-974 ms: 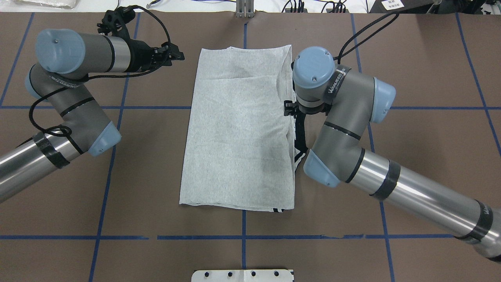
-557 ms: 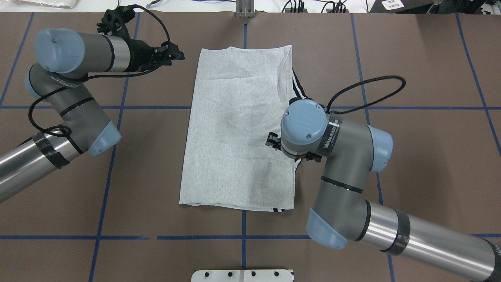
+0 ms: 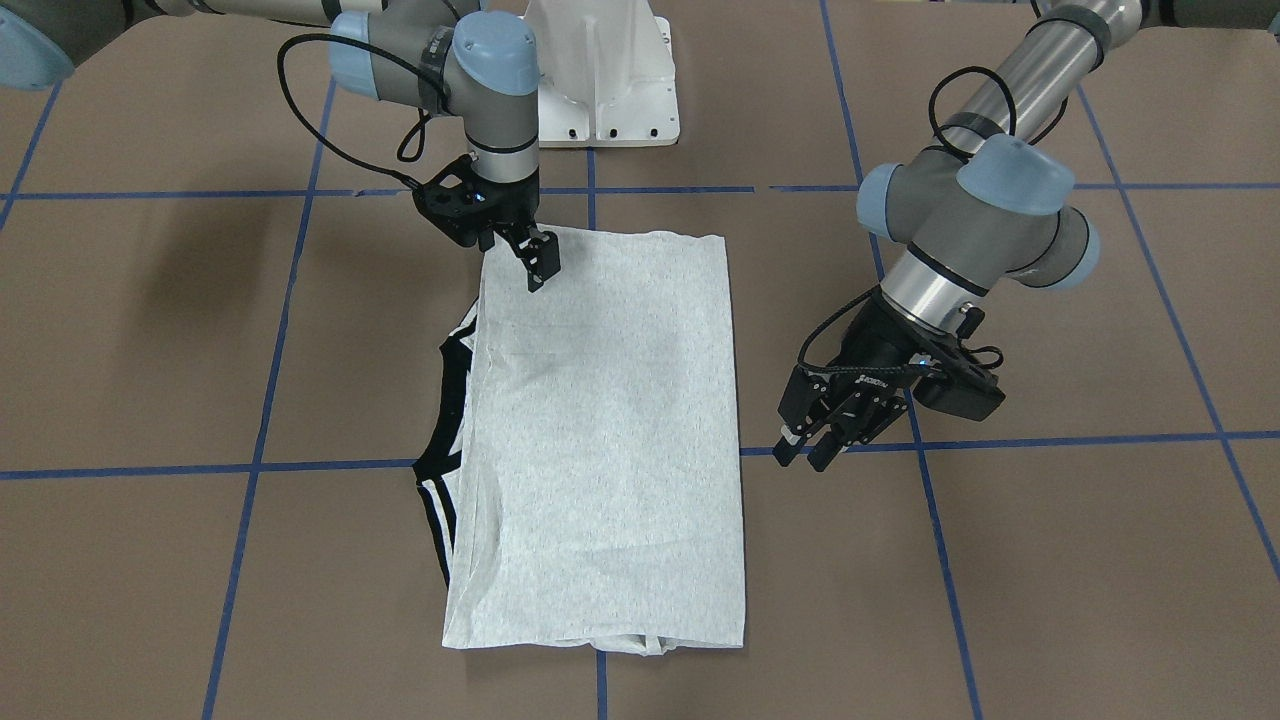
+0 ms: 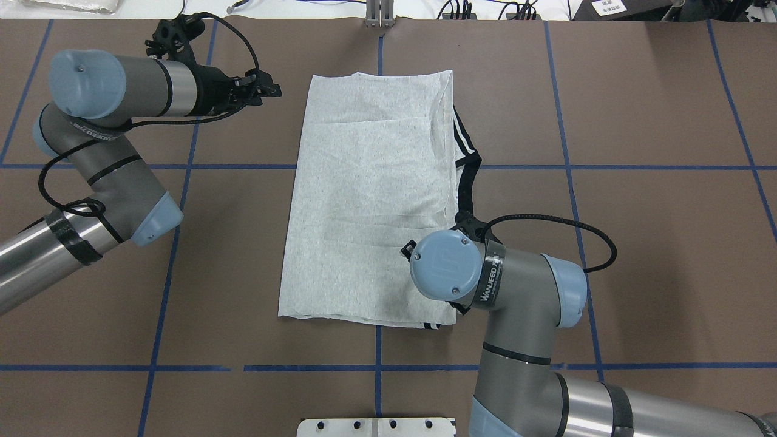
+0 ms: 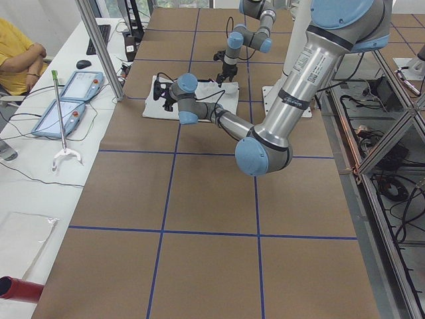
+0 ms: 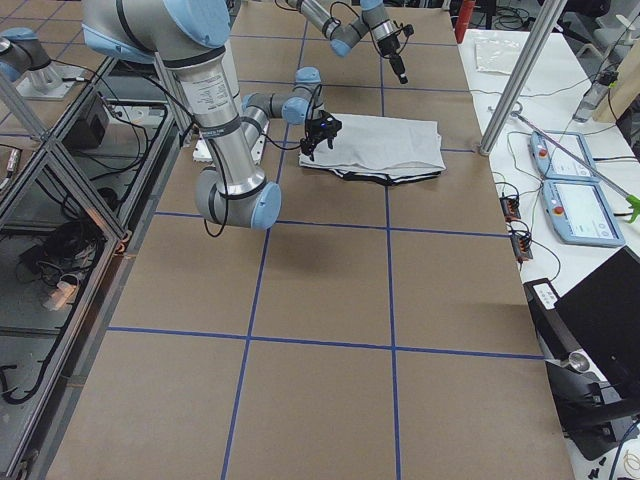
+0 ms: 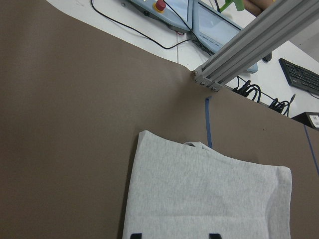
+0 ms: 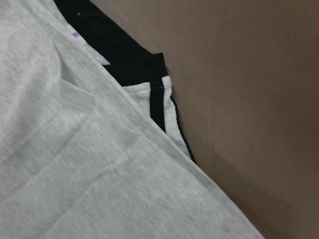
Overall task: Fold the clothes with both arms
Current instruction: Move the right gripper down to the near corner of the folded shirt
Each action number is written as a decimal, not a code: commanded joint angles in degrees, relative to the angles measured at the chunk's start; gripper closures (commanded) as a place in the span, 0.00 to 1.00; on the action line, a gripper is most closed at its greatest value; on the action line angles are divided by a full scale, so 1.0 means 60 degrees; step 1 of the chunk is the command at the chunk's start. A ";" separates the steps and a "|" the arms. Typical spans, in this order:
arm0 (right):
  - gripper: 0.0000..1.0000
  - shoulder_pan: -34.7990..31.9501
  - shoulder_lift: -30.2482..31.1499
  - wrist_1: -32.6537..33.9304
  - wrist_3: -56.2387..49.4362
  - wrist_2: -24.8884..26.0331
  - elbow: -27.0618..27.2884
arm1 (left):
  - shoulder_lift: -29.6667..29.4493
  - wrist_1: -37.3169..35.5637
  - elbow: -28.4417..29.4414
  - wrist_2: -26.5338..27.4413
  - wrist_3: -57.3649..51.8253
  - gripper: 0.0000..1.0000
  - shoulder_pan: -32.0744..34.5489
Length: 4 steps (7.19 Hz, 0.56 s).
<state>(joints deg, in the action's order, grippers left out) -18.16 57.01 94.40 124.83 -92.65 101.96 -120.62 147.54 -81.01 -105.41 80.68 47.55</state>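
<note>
Lying folded on brown blue-taped table (image 4: 668,255), grey T-shirt (image 4: 370,200), left jaws apart and empty, right jaws cannot tell.

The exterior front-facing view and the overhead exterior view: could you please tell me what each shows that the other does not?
Only the front-facing view shows the right gripper, above the T-shirt's corner nearest the robot. Only the overhead shows cables beyond the table's far edge; its right arm hides that gripper. Both show the folded T-shirt and the left gripper off the fabric.
</note>
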 commanded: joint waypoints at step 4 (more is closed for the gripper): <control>0.01 0.0653 0.0603 -0.0946 0.1226 0.0412 0.0116 | 0.0019 -0.0009 -0.0178 0.0049 0.0000 0.45 0.0013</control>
<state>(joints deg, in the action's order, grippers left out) -14.36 58.89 92.39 131.67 -90.32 102.74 -120.56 147.55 -81.51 -105.16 80.68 47.56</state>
